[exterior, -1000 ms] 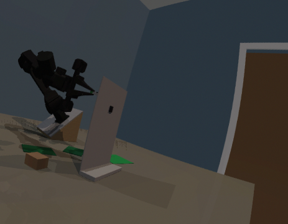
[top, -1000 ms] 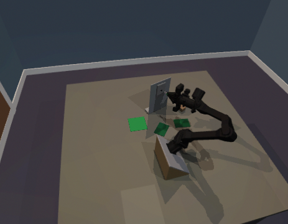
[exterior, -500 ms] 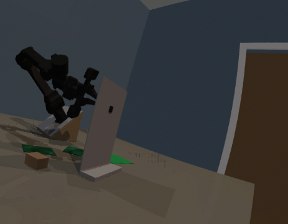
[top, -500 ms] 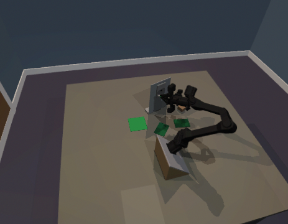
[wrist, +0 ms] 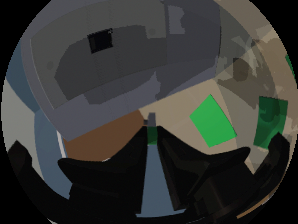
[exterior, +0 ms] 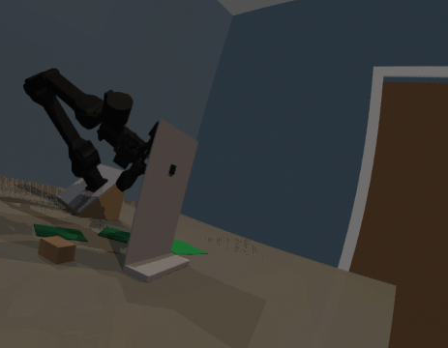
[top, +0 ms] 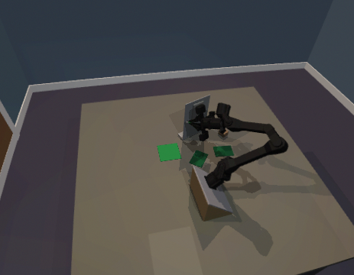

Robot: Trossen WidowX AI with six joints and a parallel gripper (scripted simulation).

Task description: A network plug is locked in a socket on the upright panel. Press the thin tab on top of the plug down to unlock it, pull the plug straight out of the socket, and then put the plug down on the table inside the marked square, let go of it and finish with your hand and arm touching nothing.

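Observation:
My gripper (top: 189, 122) (wrist: 151, 130) is shut on the network plug (wrist: 152, 135), a small green body with a grey tip that sticks out past the fingertips. The plug is out of the socket and held in the air close in front of the upright grey panel (top: 186, 131) (exterior: 158, 213) (wrist: 75, 117). The socket (exterior: 172, 170) (wrist: 100, 41) is an empty dark opening. I cannot tell whether the plug or fingers touch the panel. The bright green marked square (top: 169, 152) (exterior: 187, 248) (wrist: 212, 122) lies on the table. In the exterior view the panel hides the fingertips.
Two darker green patches (top: 199, 159) (top: 223, 151) lie on the table below the arm. An orange-brown block (top: 223, 133) (exterior: 57, 249) lies near the panel. The arm's base stands on a wedge (top: 199, 195) (exterior: 111, 204) with a pale sloping top.

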